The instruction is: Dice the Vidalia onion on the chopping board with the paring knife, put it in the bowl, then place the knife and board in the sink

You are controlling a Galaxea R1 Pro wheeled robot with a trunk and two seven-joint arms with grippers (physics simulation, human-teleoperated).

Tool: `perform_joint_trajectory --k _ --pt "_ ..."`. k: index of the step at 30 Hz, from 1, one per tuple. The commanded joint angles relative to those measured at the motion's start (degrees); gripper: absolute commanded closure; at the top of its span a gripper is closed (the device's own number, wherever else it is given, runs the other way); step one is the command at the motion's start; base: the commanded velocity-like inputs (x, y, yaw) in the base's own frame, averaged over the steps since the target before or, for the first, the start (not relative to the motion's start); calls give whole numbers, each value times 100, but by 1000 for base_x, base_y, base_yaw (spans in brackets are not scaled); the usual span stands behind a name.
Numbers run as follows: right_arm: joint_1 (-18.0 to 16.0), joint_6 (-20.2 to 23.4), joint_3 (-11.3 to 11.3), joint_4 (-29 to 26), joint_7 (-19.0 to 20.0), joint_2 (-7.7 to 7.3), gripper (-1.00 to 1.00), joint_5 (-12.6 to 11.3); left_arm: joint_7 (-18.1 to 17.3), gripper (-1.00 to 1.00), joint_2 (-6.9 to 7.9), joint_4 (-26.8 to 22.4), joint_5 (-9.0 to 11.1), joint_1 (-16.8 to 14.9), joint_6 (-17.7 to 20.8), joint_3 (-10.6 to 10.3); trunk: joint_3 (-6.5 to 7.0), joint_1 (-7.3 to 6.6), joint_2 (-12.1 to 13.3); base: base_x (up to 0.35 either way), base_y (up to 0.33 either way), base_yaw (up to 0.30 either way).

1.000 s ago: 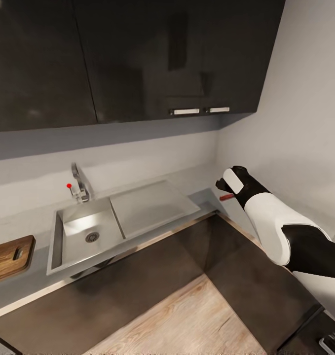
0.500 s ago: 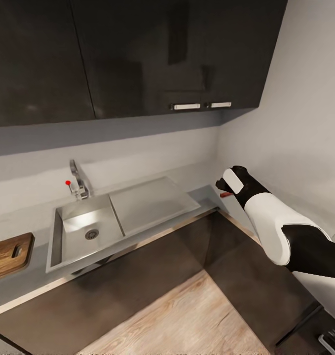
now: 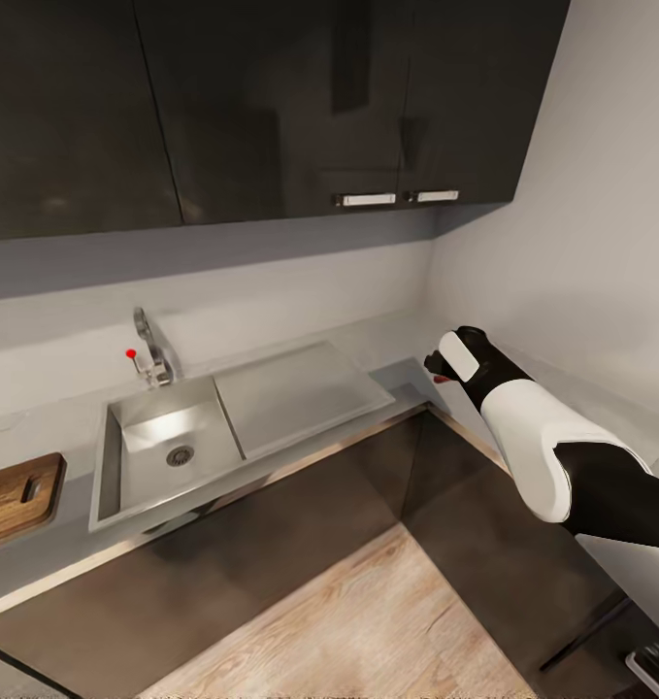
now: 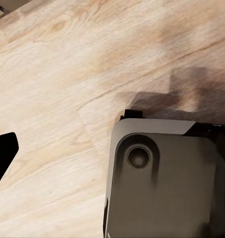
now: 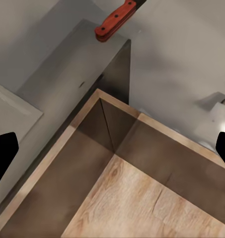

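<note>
Even, soft, bright render light. Glossy dark-brown upper cabinets (image 3: 271, 107) carry dull reflections; rectangular grey steel sink basin (image 3: 169, 451) shows a pale sheen. Pale wood-plank floor (image 4: 57, 74) holds a soft-edged shadow (left wrist view). Slight blur, wide-angle stretch at edges.

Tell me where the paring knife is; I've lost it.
The paring knife lies on the countertop in the corner, right of the sink, beyond the right gripper.

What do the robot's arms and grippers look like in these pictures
In the head view, the right arm is a rounded white shell that turns black toward the elbow, with a black wrist section. The right gripper is black with a white rounded plate on its side. In the right wrist view its fingertips appear as plain black shapes, as does a left fingertip in the left wrist view.
</note>
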Motion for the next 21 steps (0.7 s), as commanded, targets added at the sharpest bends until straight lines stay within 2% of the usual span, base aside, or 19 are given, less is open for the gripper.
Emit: perform_joint_trajectory --k 1,21 --pt "-3 21 -3 -8 -34 1 -100 -27 -5 -100 -1 25 40 -11 -44 -6 -22 3 -13 0 0 0" --pt "-6 21 -10 -8 -40 -6 -100 -27 -15 -100 27 12 40 -11 -53 -6 -201 3 -13 0 0 0"
